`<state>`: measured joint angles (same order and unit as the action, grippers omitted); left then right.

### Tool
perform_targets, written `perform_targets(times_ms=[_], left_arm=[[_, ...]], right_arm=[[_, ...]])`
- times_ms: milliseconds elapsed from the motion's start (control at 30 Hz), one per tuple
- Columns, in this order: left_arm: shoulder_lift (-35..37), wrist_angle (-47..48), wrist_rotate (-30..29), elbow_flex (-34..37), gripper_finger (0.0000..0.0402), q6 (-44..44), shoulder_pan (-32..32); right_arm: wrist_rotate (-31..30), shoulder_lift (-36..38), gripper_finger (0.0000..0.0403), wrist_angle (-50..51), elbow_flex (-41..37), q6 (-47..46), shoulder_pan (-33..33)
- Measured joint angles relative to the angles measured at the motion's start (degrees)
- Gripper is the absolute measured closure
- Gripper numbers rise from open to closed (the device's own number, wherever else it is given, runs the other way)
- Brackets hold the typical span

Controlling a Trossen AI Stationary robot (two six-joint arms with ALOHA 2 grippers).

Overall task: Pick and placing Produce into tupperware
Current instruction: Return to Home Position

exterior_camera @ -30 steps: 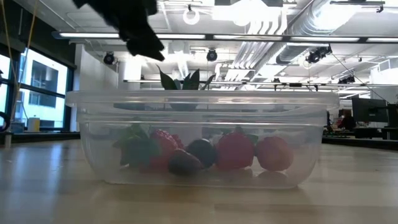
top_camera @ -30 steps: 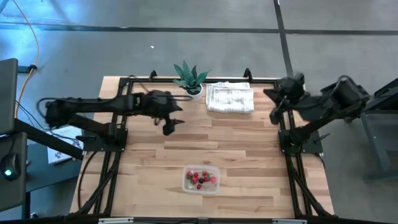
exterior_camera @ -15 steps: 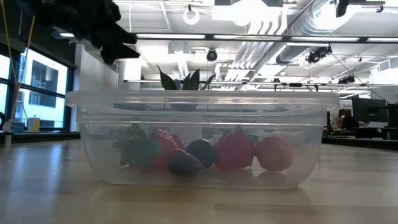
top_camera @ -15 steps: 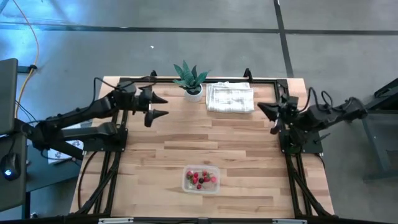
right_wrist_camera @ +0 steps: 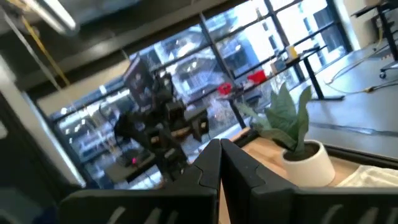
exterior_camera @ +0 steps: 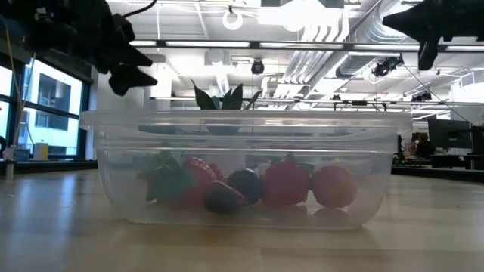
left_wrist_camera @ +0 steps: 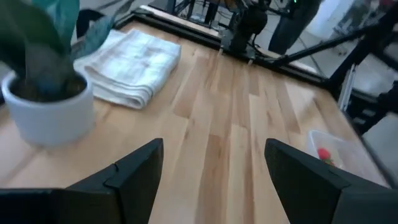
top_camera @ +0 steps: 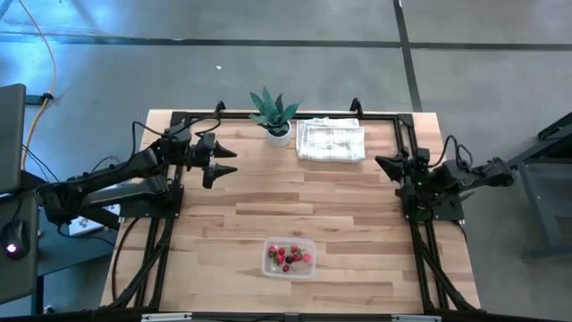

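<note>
A: Nearest item first. Where is the load?

B: The tupperware (exterior_camera: 302,119) stands at the front edge of the desk (top_camera: 340,224), roughly midway between the arms, long axis running across the desk. The produce (top_camera: 288,258) lies inside it: mostly red pieces, two dark, something green-leaved at one end.

A: And the jaws relative to it?

B: Both are well apart from it, farther back and off to either side. The left gripper (top_camera: 229,161) hovers over the left back part of the desk, jaws released, nothing between them. The right gripper (right_wrist_camera: 220,149) hangs near the right edge, jaws clenched on nothing. The left looks slightly nearer the container, though that is judgement only. Neither arm's way to its base should cross the container.

A: Farther back?

B: The potted plant (top_camera: 273,112) and the folded white cloth (top_camera: 331,140) sit side by side at the far edge.

A: Blind spots?

B: The piece count is not readable, since the pieces overlap behind the clear wall. The left wrist view cuts the container off at the frame edge, with one red piece showing. The right wrist view misses it altogether.
</note>
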<state>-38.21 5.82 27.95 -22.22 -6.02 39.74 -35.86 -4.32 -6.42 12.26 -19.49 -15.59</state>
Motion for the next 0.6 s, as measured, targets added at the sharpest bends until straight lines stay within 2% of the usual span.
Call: perform_targets(times_ms=[100,300,500,600], left_arm=[[2.42,0.32,-2.04,0.66,0.013,-5.38,-0.68],[10.2,1.43,-14.87,0.66,0.013,-5.77,-10.57],[17.83,15.05,-29.81,1.01,0.0131,-6.53,-21.39],[21.27,14.44,-34.88,4.26,0.013,-8.77,-25.58]], right_arm=[[-1.96,3.33,0.0403,0.13,-1.4,0.02,0.0],[-3.4,3.36,0.0403,0.0,-1.87,-1.32,0.0],[-3.36,3.3,0.0403,1.08,-1.87,-1.15,0.0],[-3.62,3.3,0.0403,1.08,-1.87,-0.79,0.0]])
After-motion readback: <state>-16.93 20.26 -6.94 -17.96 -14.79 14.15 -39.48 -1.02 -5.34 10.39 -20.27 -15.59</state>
